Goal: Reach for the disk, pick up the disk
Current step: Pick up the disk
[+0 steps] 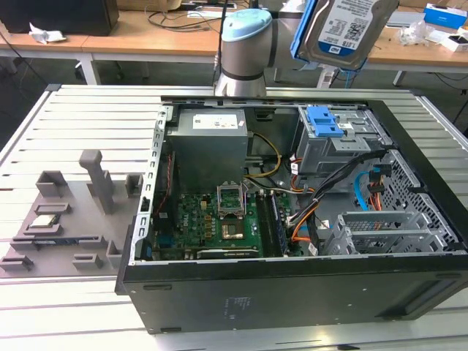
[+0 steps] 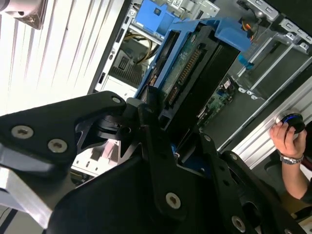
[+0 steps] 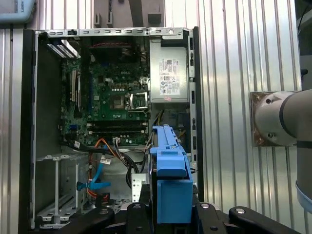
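reach: done | pick up: looks done | gripper [image 2: 175,139]: closed tight on the disk [image 1: 345,29] | disk: up in the air, tilted, high over the open case [image 1: 292,281], well clear of the cage [image 1: 316,157] | left to do: nothing, I think

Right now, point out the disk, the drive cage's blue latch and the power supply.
disk [image 1: 348,29]: exterior view, on its label.
blue latch [image 1: 325,121]: exterior view, centre of the plastic.
power supply [image 1: 208,157]: exterior view, grey side wall.
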`<state>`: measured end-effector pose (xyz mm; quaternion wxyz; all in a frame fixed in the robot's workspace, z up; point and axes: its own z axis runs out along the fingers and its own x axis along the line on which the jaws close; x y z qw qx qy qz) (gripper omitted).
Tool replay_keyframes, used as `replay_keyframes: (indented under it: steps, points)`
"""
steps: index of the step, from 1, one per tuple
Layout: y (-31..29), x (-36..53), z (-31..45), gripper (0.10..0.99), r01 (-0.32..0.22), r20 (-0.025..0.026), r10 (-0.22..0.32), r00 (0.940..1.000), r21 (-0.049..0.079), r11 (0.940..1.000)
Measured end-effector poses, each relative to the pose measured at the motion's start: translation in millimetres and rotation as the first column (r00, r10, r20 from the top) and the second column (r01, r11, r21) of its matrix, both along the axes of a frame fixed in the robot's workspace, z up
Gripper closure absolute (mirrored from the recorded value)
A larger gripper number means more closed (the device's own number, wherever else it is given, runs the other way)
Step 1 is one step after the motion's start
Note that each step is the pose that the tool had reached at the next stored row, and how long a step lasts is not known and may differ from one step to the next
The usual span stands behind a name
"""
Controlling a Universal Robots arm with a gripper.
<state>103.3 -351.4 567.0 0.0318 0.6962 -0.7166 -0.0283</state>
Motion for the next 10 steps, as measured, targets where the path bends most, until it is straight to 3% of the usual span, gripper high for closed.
replay_keyframes:
  steps: [4,7,10]
  points:
    - [0.0,11.6,-0.1,0.722,0.0,-0.0003,0.0,1.0,0.0,1.0]
    - [0.0,28.7,-0.2,0.722,0.0,-0.0008,0.0,1.0,0.0,1.0]
    - [0.0,40.3,-0.2,0.722,0.0,-0.0011,0.0,1.0,0.0,1.0]
